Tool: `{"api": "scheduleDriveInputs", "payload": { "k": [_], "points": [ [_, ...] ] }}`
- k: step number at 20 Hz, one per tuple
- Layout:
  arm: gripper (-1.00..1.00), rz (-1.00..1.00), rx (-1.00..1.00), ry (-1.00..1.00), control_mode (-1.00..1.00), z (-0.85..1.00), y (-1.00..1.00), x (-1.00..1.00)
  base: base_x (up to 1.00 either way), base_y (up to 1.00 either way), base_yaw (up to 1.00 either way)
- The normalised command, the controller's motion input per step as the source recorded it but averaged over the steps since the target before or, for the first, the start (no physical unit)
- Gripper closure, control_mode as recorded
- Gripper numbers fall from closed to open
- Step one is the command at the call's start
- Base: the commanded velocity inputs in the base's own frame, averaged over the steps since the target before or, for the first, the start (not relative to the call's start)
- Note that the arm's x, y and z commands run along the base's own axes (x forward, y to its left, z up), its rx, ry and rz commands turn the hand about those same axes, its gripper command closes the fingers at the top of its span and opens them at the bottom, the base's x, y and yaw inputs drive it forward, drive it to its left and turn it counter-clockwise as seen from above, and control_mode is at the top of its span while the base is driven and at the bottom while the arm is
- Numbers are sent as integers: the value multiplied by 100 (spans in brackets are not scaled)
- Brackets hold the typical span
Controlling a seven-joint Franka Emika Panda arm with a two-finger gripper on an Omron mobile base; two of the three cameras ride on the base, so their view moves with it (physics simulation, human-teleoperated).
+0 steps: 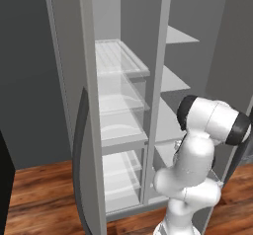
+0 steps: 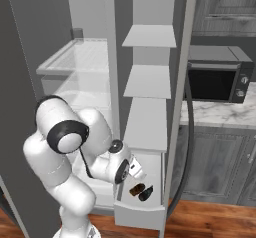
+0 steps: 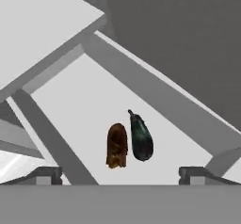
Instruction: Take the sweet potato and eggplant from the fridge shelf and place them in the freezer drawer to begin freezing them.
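Observation:
The brown sweet potato [image 3: 116, 145] and the near-black eggplant [image 3: 141, 138] lie side by side on the white floor of the pulled-out freezer drawer [image 2: 140, 214]. From the right base view the sweet potato [image 2: 135, 189] and the eggplant [image 2: 146, 193] rest near the drawer's front. My gripper [image 3: 120, 175] hovers just above them, open, its fingertips [image 3: 44, 175] spread wide with nothing between them. In the right base view the gripper [image 2: 136, 170] hangs over the drawer. The ribbed glass fridge shelf [image 1: 118, 56] [image 2: 75, 57] sits high in the left compartment with nothing on it.
White freezer shelves [image 2: 150, 79] stack above the drawer. Clear bins [image 1: 121, 93] sit under the glass shelf. The open fridge door [image 1: 84, 155] stands at the left. A microwave [image 2: 215, 79] rests on a marble counter [image 2: 220, 114] to the right.

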Motion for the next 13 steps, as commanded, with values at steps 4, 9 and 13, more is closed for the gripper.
{"api": "scheduleDriveInputs", "payload": {
  "k": [4, 9, 13],
  "points": [
    [-100, 0, 0, -28, -100, 100, 27, -97, 0, 0, 0],
    [-100, 2, -9, -45, -100, 99, 54, -98, 0, 0, 0],
    [-100, 0, 1, -4, -100, 0, -4, -9, 0, 0, 0]
  ]
}}
